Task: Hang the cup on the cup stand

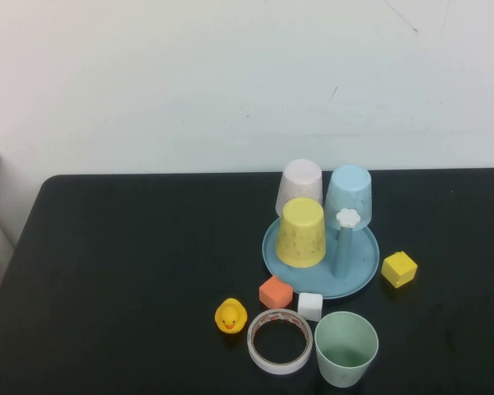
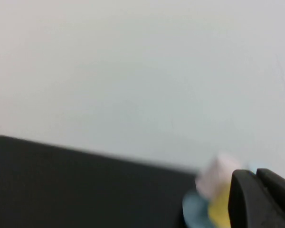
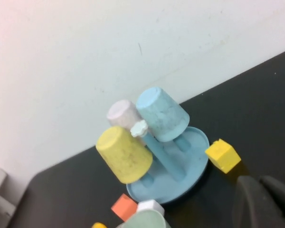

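Observation:
The cup is a pale mint-green tumbler standing upright, mouth up, near the table's front edge; its rim shows in the right wrist view. Behind it sits the cup stand, a round blue base. Three of its pegs carry upside-down cups: yellow, pale white and light blue. One peg with a white flower cap is bare. Neither arm shows in the high view. My left gripper is shut and empty, far from the blurred stand. My right gripper is shut and empty, high over the table.
In front of the stand lie an orange cube, a small white block, a yellow duck and a tape roll. A yellow cube sits right of the stand. A white wall backs the black table.

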Controlling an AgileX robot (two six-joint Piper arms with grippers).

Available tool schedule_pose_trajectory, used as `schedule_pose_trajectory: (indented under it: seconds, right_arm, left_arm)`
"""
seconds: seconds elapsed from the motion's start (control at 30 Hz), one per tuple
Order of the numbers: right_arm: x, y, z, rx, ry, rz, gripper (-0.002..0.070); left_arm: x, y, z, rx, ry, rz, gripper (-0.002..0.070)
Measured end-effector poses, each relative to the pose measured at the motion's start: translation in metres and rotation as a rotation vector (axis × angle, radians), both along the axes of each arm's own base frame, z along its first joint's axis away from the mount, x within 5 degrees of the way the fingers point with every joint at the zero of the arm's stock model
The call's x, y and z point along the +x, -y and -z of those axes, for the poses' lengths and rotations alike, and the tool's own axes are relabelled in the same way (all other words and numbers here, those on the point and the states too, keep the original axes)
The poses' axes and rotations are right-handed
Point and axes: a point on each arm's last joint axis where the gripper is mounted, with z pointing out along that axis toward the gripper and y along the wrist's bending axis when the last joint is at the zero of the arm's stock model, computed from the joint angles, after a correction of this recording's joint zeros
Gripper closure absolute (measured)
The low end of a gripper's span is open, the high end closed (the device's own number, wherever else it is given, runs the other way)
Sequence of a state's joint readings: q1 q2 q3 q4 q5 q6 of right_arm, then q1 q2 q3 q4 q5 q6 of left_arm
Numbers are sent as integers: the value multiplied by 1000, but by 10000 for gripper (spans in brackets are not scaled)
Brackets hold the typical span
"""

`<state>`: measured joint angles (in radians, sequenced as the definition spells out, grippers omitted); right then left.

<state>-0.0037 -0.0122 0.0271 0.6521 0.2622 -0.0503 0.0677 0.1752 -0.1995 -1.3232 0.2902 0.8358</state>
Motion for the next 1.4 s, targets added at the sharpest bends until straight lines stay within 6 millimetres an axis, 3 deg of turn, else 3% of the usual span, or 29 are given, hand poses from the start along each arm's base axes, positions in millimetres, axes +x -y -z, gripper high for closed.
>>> schedule_pose_trajectory:
  seconds: [0.23,0.33,0.47,0.63,0.8,0.97,1.13,1.23,1.4]
  right_arm:
    - [0,-1,1,-37,-7,-18,678]
    - [-1,-1,2,-69,-6,-29,678]
    - [-1,-2,2,-84,-6,-35,678]
    - [-1,-2,2,-88,-7,-37,678]
    - [-1,-2,3,-89,-16,-45,678]
    - [-1,-3,4,-92,-25,-54,678]
    - [-2,-3,4,-92,-28,-56,678]
    - [-2,-3,4,-92,-28,-56,678]
    - [-2,-4,5,-92,-35,-62,678]
  left_arm:
    - [55,19,-49,370,-283,372,677]
    - [94,28,-57,420,-436,575,677]
    - [130,50,-46,530,-547,737,677]
    - [155,94,-26,819,-709,816,677]
    - [172,152,-15,1014,-763,814,677]
    - [187,206,-10,1034,-751,826,677]
    - [192,253,12,1079,-772,847,662]
    - [196,276,27,1068,-813,847,564]
    - [210,301,51,1003,-920,853,251]
